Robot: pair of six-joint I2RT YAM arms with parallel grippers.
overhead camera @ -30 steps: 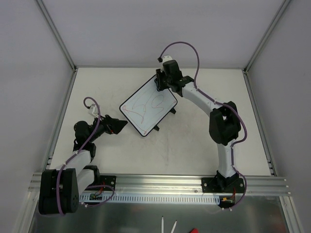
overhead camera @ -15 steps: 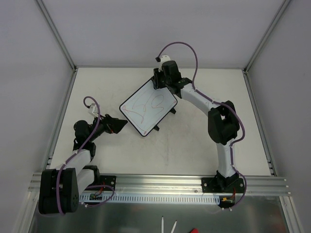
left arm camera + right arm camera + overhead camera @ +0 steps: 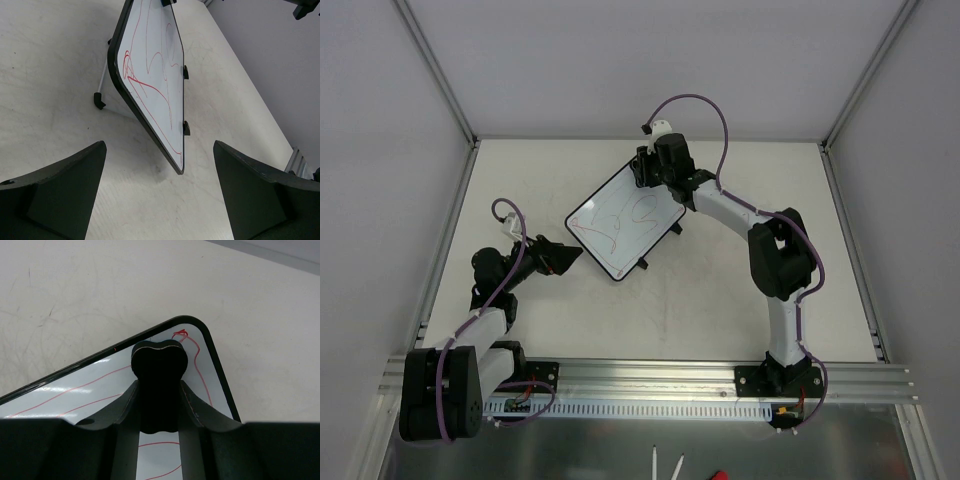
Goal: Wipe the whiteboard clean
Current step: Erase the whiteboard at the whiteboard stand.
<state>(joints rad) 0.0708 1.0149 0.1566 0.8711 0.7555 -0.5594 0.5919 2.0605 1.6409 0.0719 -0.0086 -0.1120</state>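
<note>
Since a second ago, the right hand (image 3: 648, 170) has slid a little left along the far corner of the whiteboard (image 3: 625, 220); the board and the left arm lie as they did.

From above, that hand covers the board's corner and hides what it carries. Only the right wrist view shows it: the hand (image 3: 159, 390) is clamped on a black bone-shaped eraser (image 3: 159, 365), whose end lies over the whiteboard (image 3: 85, 395) just inside the rim; whether it presses on the surface cannot be told.

Seen from the left wrist, the whiteboard (image 3: 155, 75) stands tilted on a thin leg (image 3: 100, 95) rather than flat on the counter (image 3: 50, 75), with red scribbles across its face. The left hand (image 3: 159, 150) has its fingers (image 3: 65, 185) wide apart and holds nothing, near the board's closest corner (image 3: 565, 257).

A purple cable (image 3: 700, 97) loops over the right arm.
</note>
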